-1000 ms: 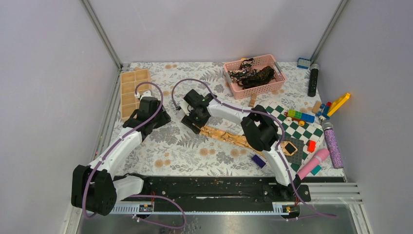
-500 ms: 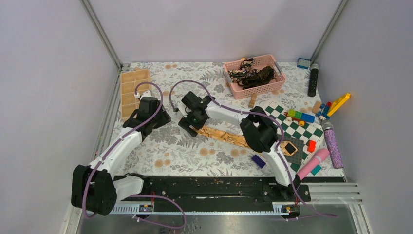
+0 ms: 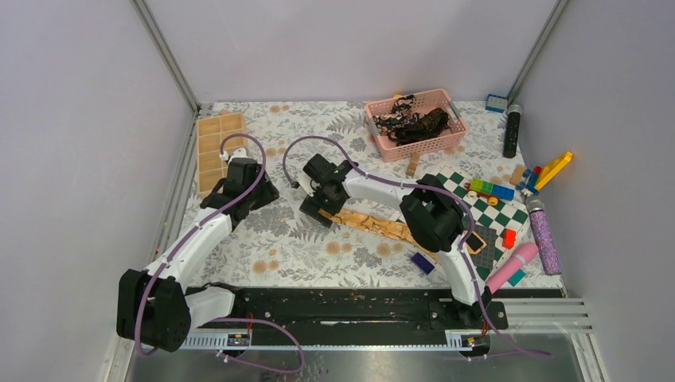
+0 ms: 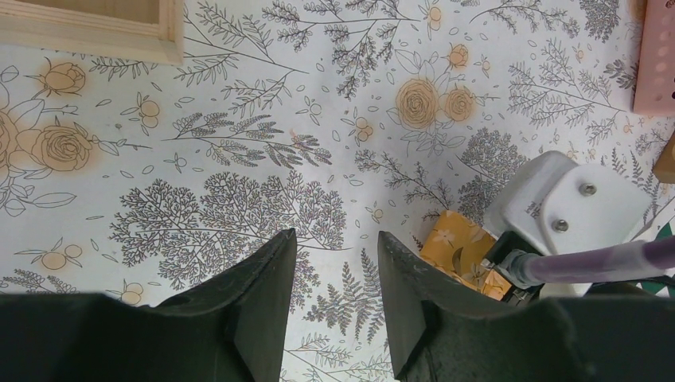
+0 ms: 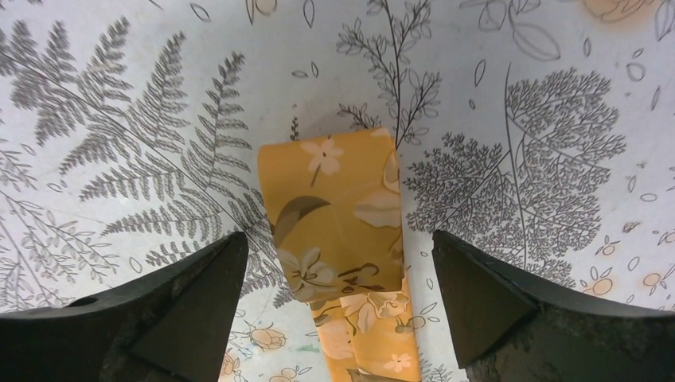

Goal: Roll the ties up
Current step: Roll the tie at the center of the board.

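The right gripper [image 5: 338, 239] is now spread wide, where a second ago it was drawn closer about the end of the golden tie [image 5: 330, 207]. That end has been let go and lies between the jaws, touched by neither. It is folded back once over the strip, so a first turn is judged to be laid, though no roll is yet formed. The rest of the tie is stretched flat across the middle of the bench [image 3: 302, 255], running toward the near right corner beneath the right arm. The left gripper [image 4: 336, 247] is held partly spread with nothing between its jaws, over bare bench near the folded end, unmoved. The dark ties [image 3: 414, 123] are heaped in the pink basket [image 3: 378, 131] at the far edge. A fresh grip on the fold is probably needed for the rolling to go on.
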